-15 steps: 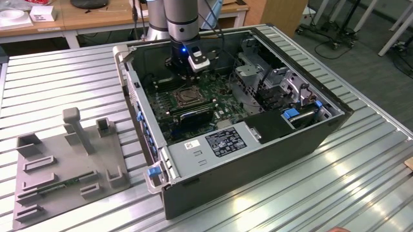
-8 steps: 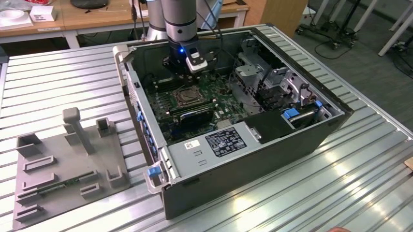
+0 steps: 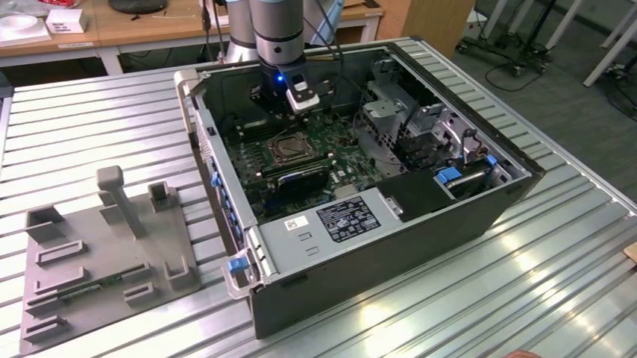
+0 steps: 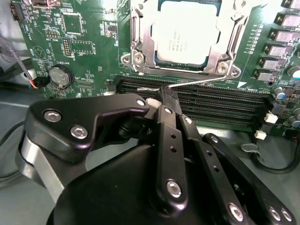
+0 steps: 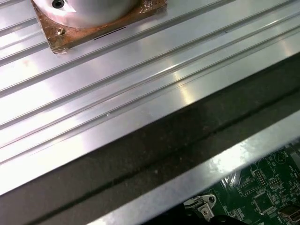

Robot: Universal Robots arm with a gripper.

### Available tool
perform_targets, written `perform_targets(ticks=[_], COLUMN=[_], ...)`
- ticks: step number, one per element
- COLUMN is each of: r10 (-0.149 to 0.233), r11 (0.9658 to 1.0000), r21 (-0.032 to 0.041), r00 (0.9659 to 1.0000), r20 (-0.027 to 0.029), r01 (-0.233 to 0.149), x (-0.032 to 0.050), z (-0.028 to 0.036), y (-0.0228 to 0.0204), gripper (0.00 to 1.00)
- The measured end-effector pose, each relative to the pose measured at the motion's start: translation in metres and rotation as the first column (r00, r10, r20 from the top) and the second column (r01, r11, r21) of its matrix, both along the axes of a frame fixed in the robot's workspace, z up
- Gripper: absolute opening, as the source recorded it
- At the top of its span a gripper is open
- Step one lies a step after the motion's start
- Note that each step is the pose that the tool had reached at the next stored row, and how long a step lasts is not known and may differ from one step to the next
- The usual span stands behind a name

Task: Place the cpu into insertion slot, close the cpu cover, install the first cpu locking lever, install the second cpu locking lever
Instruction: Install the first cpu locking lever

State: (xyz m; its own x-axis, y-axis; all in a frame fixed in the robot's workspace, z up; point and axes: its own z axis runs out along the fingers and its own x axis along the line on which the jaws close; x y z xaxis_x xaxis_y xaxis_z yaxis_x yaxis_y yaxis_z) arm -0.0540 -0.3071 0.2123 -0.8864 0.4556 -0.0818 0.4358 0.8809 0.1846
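Silvery frame's already down over the chip, so here's how I read it from my end. In the second wrist view the cpu (image 4: pixel 186 33) sits flat in the insertion slot (image 4: pixel 140 58), and the cpu cover (image 4: pixel 232 35) lies closed around it with the pale face showing through the cut-out. So placing and closing look done — I'd say I'm on the locking levers now.

The gripper (image 4: pixel 168 96) has its fingers pinched together on the thin wire lever (image 4: pixel 201 82), right at the end that pokes out over the long black memory slots (image 4: pixel 211 101). The lever runs at a slant along the socket's near edge and isn't tucked under its hook as far as I can see, though which of the two levers it is I honestly can't tell.

In the exterior view the arm reaches down into the open computer case (image 3: pixel 388 246), just beside the socket on the green motherboard (image 3: pixel 329 142).

My guess on the move: press the lever down and sideways so it catches under the tab — gently, since that wire is skinny and could slip out of the pinch.
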Motion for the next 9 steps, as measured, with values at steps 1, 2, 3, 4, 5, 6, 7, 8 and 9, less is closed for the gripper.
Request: perform_targets(ticks=[1,2,3,4,5,6,7,8,9], r10=[0.000,0.000,0.000,0.000,0.001,0.001,0.002,0.003,0.005], r11=[1.0000,1.0000,1.0000,1.0000,1.0000,1.0000,1.0000,1.0000,1.0000], r21=[0.0000,0.0001,0.0000,-0.0001,-0.0002,-0.0004,-0.0004,-0.0004,-0.0003], r00=[1.0000,1.0000,1.0000,1.0000,1.0000,1.0000,1.0000,1.0000,1.0000], r20=[0.0001,0.0001,0.0002,0.0004,0.0007,0.0015,0.0031,0.0053,0.0066], r01=[0.000,0.000,0.000,0.000,-0.001,-0.001,-0.002,-0.003,-0.005], x=[0.0000,0.0000,0.0000,0.0000,0.0000,0.0001,0.0000,-0.0004,-0.0007], z=[0.0000,-0.0001,-0.0002,-0.0006,-0.0012,-0.0021,-0.0031,-0.0036,-0.0039], y=[-0.0001,-0.0002,-0.0003,-0.0003,-0.0003,-0.0003,-0.0003,-0.0004,-0.0004], gripper=[0.10,0.10,0.10,0.10,0.10,0.10,0.10,0.10,0.10])
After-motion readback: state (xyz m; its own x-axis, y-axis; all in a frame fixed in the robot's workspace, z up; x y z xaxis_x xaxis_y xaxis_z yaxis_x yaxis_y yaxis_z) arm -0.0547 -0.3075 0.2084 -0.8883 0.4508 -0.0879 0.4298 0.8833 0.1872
